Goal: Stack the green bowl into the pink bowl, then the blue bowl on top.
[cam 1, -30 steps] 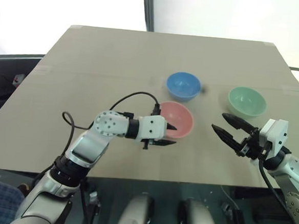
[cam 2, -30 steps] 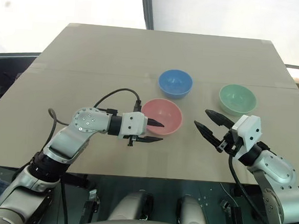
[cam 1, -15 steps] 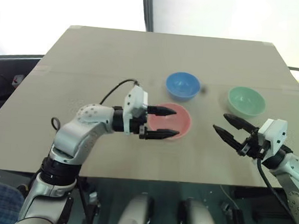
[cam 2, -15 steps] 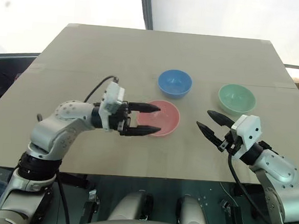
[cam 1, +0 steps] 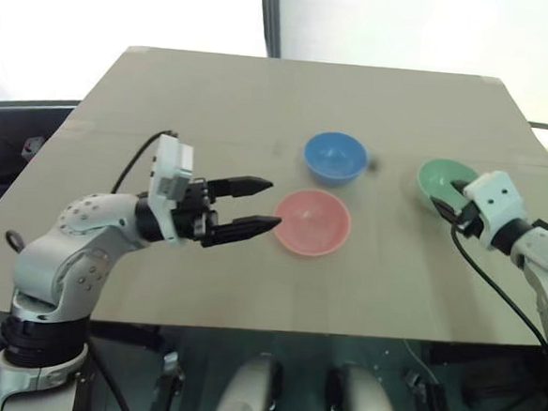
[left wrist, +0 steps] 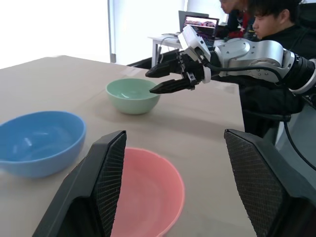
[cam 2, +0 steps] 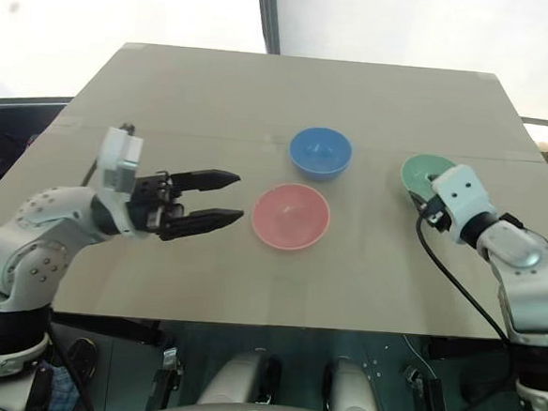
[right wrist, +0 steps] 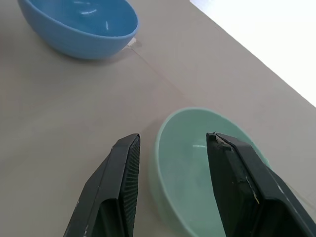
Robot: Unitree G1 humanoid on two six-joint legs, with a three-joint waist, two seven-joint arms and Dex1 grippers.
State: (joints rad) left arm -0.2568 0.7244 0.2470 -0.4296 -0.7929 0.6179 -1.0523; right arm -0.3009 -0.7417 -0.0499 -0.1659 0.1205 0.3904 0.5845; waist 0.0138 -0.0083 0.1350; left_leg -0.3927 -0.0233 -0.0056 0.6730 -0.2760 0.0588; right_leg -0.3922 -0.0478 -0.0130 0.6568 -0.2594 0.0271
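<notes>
Pink bowl, blue bowl and green bowl all empty, unstacked, left gripper spread beside pink, right gripper fingers spread astride green's rim

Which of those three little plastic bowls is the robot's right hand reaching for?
The pale mint-green plastic bowl: the right hand straddles its near rim, fingers open. The blue and pink bowls sit farther left.

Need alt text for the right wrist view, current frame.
The right gripper, jaws open, straddles the near rim of the green bowl, one finger outside it and the other over its hollow. The blue bowl sits farther off on the tan table.
</notes>
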